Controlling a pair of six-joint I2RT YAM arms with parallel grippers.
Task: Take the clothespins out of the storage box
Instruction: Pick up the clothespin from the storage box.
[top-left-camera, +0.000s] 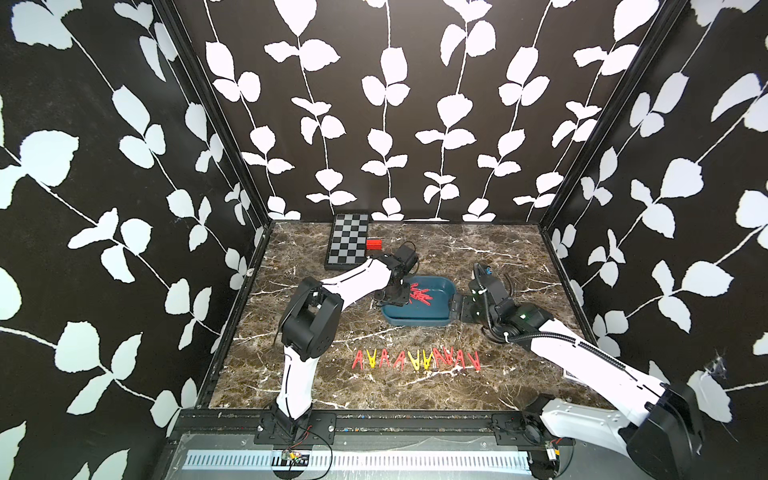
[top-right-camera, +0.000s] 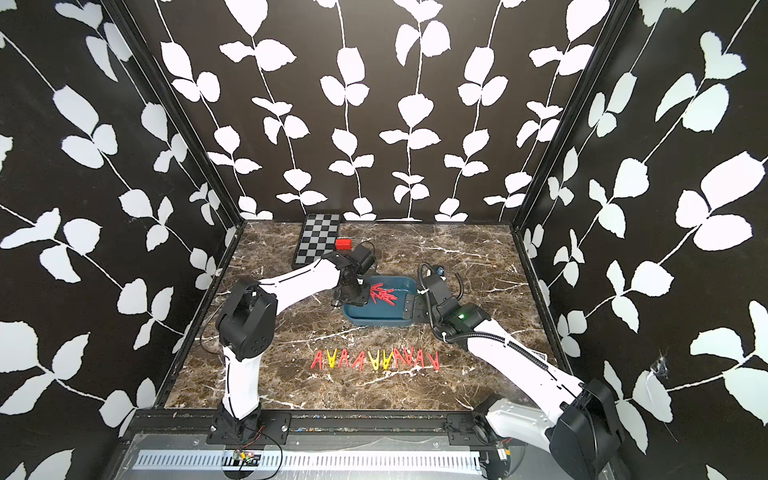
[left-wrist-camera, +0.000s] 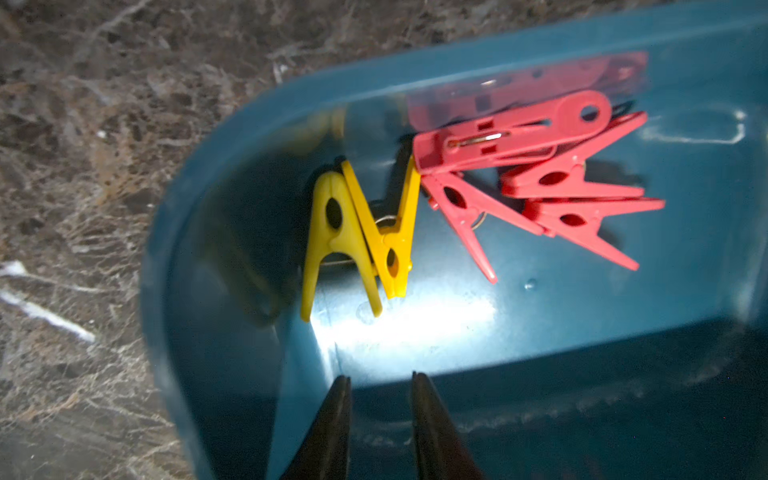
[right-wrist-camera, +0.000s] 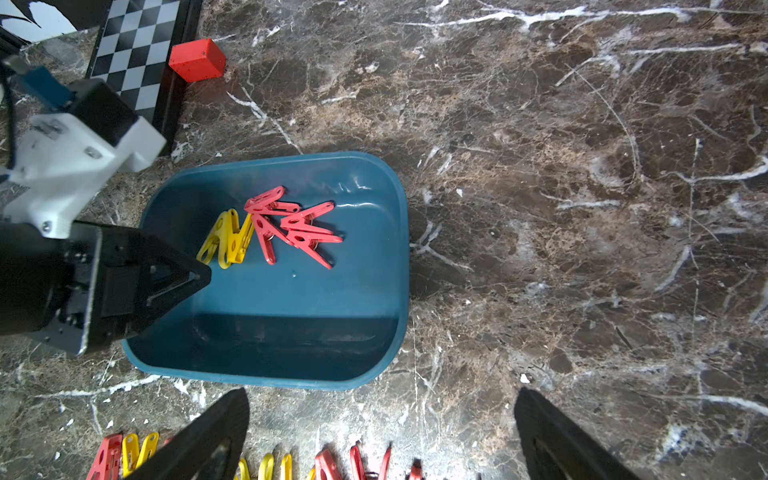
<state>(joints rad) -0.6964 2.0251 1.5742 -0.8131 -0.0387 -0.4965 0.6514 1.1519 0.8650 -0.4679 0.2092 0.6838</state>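
The teal storage box (top-left-camera: 436, 301) (top-right-camera: 392, 316) sits mid-table. Inside lie loose clothespins: several red ones (left-wrist-camera: 540, 174) (right-wrist-camera: 295, 226) in a pile, with two yellow ones (left-wrist-camera: 357, 232) (right-wrist-camera: 228, 241) beside them. My left gripper (left-wrist-camera: 380, 376) (right-wrist-camera: 199, 276) hangs over the box's left end, just short of the yellow pair. Its jaws are narrowly apart with nothing between them. My right gripper (right-wrist-camera: 382, 395) (top-left-camera: 456, 307) is wide open and empty at the box's right end. More red and yellow clothespins (top-left-camera: 415, 360) (top-right-camera: 374, 360) lie in a row on the table in front of the box.
A black-and-grey checkered board (top-left-camera: 348, 239) lies at the back left with a small red block (top-left-camera: 374, 244) (right-wrist-camera: 197, 58) next to it. Patterned walls enclose the marble table (top-left-camera: 498, 257) on three sides. The left arm's elbow (top-left-camera: 309, 316) rises left of the box.
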